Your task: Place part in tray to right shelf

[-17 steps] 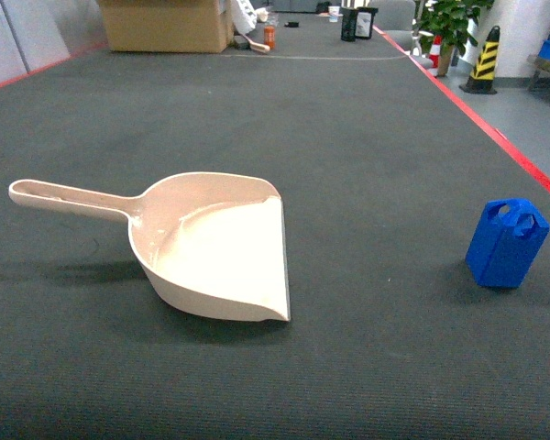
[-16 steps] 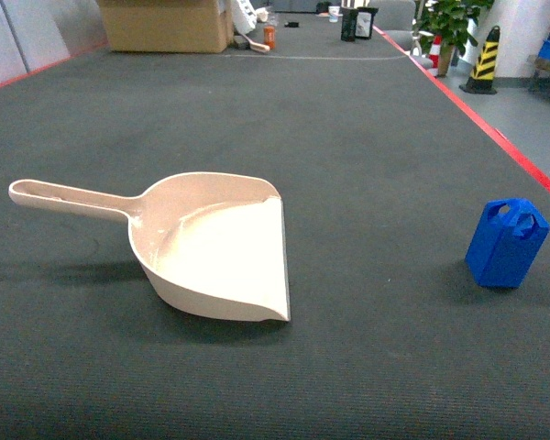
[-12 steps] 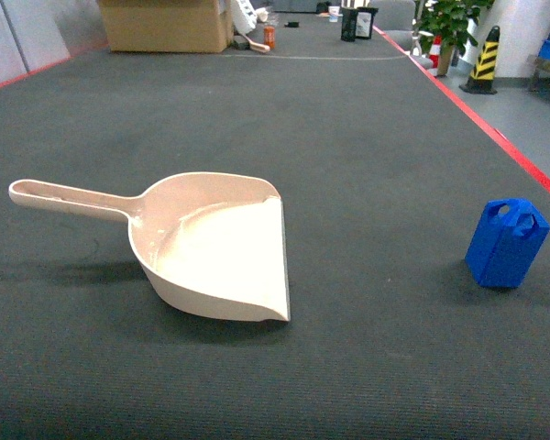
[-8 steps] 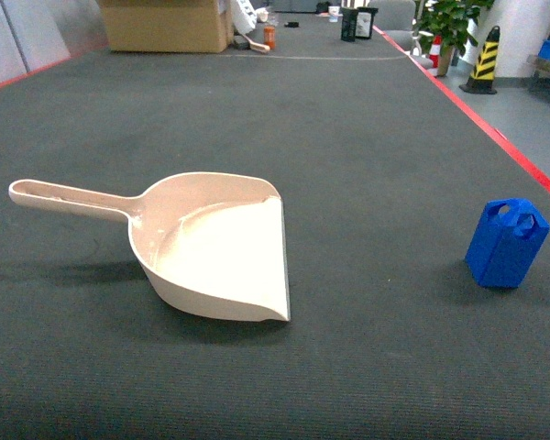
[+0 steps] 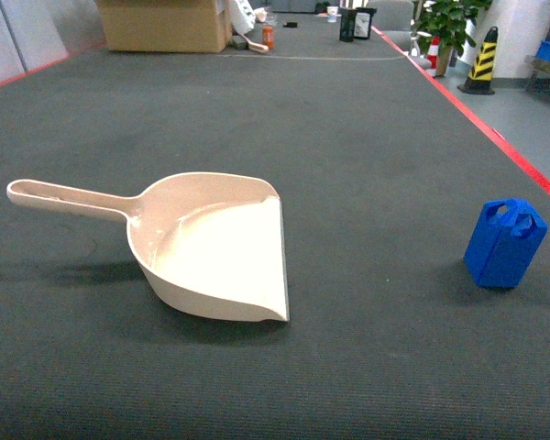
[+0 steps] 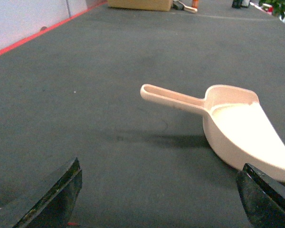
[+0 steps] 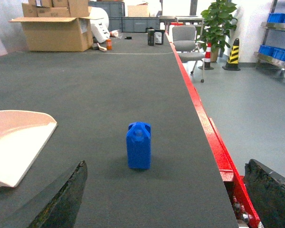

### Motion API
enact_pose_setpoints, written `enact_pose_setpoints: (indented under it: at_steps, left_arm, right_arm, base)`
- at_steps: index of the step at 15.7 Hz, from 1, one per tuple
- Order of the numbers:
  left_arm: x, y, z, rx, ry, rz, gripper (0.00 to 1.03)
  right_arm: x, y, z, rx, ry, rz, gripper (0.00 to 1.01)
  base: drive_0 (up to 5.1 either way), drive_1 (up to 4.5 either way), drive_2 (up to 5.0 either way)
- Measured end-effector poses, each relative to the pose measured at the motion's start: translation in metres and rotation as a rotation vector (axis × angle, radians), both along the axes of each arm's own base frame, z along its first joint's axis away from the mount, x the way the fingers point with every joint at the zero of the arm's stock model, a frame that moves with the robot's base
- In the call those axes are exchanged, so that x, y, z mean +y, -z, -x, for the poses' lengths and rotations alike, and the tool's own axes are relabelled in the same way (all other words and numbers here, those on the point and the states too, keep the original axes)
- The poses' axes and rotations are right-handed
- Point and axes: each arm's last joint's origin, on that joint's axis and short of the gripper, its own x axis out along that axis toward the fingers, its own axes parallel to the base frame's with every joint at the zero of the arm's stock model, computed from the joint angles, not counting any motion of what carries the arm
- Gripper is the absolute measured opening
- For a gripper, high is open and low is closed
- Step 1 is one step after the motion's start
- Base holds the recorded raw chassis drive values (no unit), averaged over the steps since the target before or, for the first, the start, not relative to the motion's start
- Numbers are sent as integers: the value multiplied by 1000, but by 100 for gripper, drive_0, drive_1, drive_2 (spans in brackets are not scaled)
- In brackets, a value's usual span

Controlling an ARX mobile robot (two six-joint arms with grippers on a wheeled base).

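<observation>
On the dark mat (image 5: 348, 137), toward its left side, the tray (image 5: 215, 247) is seen lying empty; the part (image 5: 504, 243) stands well apart near the red right edge. Both grippers (image 6: 156, 199) (image 7: 166, 199) are spread wide, holding nothing. A cardboard box (image 5: 165, 23) sits at the far edge.

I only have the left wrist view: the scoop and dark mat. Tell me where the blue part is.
Observer: The part stands upright on the mat, off to the right of the tray, not touching it.
Operator: Report what lies beyond it.
Observer: A red strip edges the mat just right of the part, with grey floor past it.
Operator: Give me the right arm's state.
Observer: In the right wrist view the right gripper has its jaws spread wide, holding nothing, with the part ahead between them.
</observation>
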Motion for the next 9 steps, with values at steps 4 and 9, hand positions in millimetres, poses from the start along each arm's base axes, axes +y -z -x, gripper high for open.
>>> enact_pose_setpoints:
  at_steps: [4,9]
  left_arm:
    - [2,-9,-18,-10,12,78,98]
    - [-3,1,-117,40,124,538,98]
  right_arm:
    - [0,0,0,3,1,0,98]
    - [0,0,0,3,1,0,98]
  base:
    - [0,0,0]
    - [0,0,0]
